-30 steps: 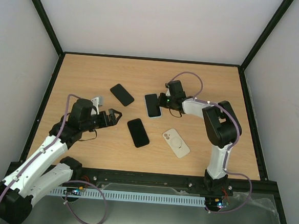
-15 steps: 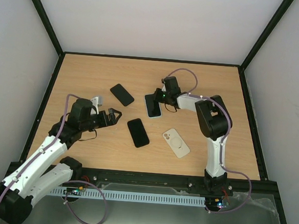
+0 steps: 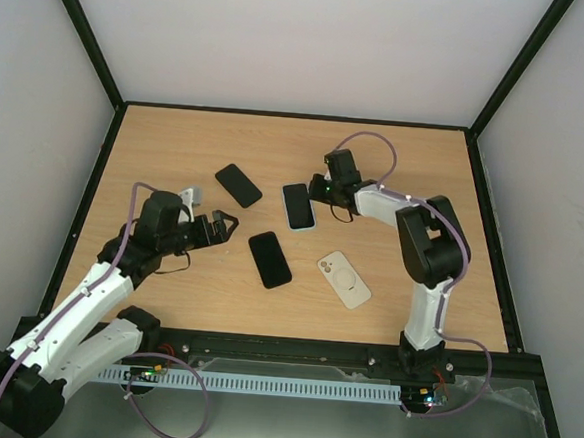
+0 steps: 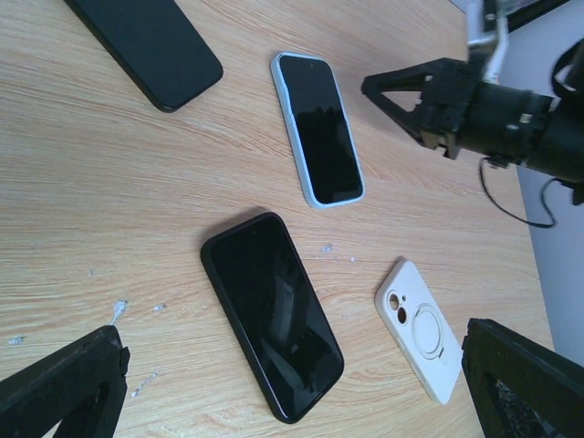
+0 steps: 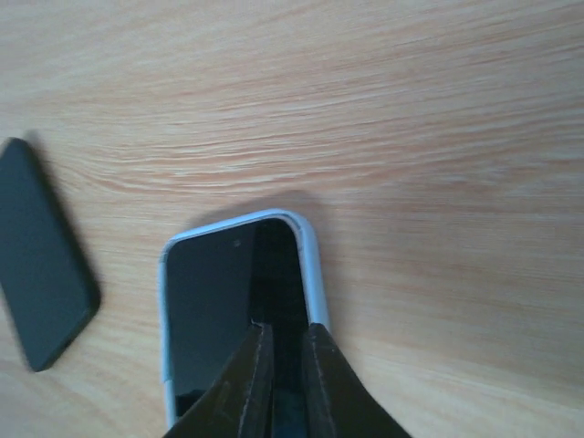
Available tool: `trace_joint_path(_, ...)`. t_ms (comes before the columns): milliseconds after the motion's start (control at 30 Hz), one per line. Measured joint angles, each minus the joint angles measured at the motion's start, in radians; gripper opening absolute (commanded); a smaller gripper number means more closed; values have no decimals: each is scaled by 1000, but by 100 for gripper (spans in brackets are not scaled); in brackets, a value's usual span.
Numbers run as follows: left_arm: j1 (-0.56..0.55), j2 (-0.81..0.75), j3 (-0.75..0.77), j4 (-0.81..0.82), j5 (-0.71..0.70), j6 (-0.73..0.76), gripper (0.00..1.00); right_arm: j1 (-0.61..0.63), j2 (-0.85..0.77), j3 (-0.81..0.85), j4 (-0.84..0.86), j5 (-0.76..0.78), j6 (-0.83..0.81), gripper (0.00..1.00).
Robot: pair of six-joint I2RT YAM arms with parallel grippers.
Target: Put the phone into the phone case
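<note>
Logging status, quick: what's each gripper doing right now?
Left gripper: open, holding nothing.
Right gripper: closed, tips over the blue-cased phone, gripping nothing.

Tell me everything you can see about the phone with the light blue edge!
The black-screened phone in its light blue, rubbery-looking case lies flat and face up on the wooden table, near the middle. Its screen is dark and glossy. The blue rim wraps all its rounded corners, so it looks fully seated. The right end effector, with its fingers nearly together, hangs over the screen by one long edge. Whether it touches the glass cannot be told. Nothing else touches the phone.
</note>
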Motion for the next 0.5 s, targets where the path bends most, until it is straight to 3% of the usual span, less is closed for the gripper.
trace_joint_path(200,0,8,0,0,1,0,99,0,-151,-74,-43,-13,-18,46)
trace_joint_path(400,4,9,-1,0,4,1,99,2,-338,-266,-98,5,-17,72)
trace_joint_path(500,4,9,-8,7,5,0,99,8,-461,-357,-143,37,-13,93)
